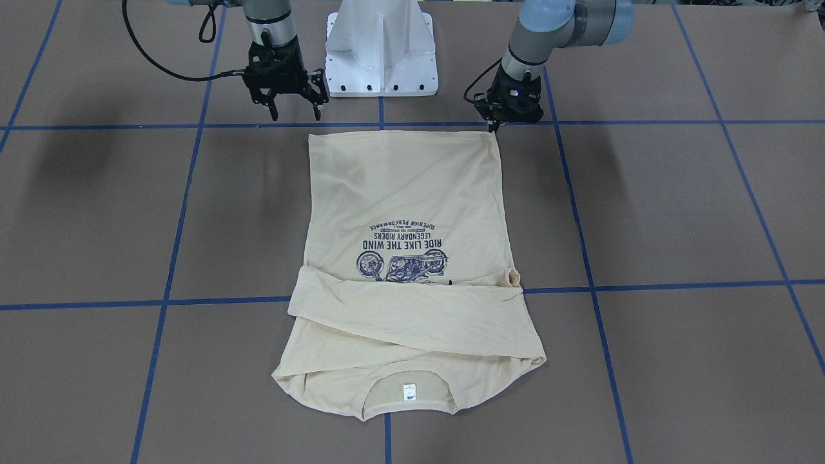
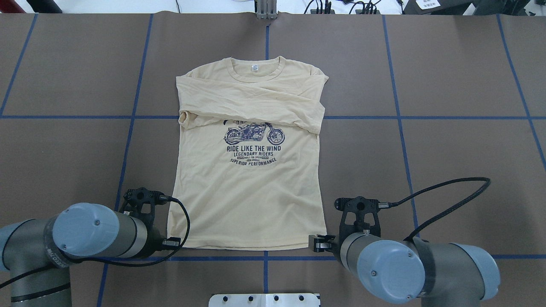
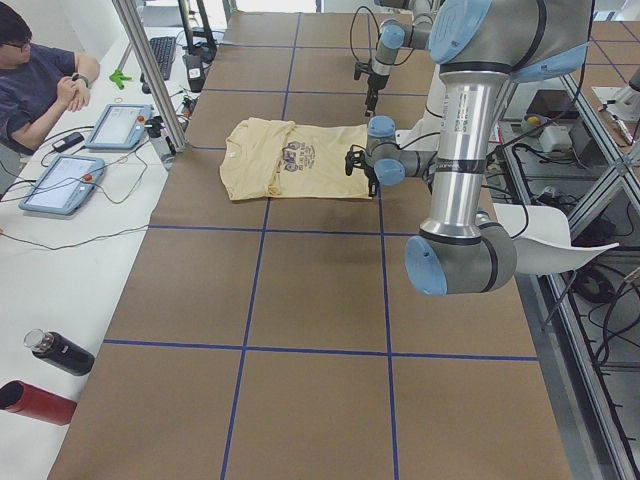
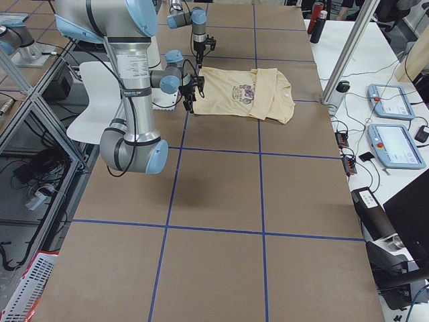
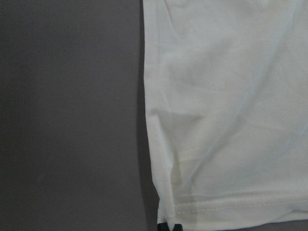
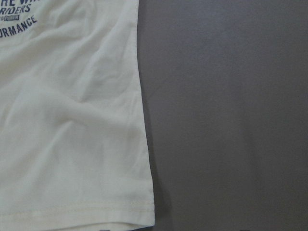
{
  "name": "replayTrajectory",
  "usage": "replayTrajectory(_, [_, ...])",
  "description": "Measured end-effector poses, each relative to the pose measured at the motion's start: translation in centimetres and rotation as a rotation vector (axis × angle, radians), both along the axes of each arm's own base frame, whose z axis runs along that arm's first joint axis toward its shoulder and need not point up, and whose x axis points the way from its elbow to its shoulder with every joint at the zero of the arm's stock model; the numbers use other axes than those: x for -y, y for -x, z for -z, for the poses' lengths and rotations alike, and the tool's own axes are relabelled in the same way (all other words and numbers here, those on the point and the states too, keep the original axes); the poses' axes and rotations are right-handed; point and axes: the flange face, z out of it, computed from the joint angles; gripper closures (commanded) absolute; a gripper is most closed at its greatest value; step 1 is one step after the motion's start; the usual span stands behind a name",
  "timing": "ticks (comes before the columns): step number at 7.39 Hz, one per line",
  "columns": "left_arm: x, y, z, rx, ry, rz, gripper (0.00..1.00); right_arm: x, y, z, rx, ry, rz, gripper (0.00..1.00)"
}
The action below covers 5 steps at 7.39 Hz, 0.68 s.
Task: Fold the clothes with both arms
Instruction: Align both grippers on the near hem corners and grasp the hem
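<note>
The cream-yellow long-sleeved T-shirt (image 1: 406, 193) lies flat and print-up on the brown table, also in the overhead view (image 2: 251, 187). Both sleeves are folded across the chest, the collar is at the far side, the hem faces the robot. My left gripper (image 1: 495, 125) is down at the hem's left corner. The left wrist view shows that corner (image 5: 166, 211) with one dark fingertip (image 5: 168, 226) at it, and the jaws are shut on it. My right gripper (image 1: 295, 116) is open, just off the other hem corner (image 6: 139, 216), not touching it.
The white pedestal base (image 1: 380, 48) stands between the arms behind the hem. Blue tape lines (image 1: 193, 299) grid the table. An operator (image 3: 40, 80) sits at the side bench with two tablets (image 3: 70, 180). Two bottles (image 3: 50, 375) stand near that bench's front.
</note>
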Motion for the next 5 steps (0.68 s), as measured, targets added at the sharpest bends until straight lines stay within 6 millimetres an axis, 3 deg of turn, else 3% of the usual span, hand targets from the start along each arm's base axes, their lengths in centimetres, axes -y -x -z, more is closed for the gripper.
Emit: replayTrajectory(5, [0.0, 0.1, 0.3, -0.007, -0.001, -0.001, 1.0, 0.2, 3.3, -1.0, 0.03, -0.015, -0.004, 0.48])
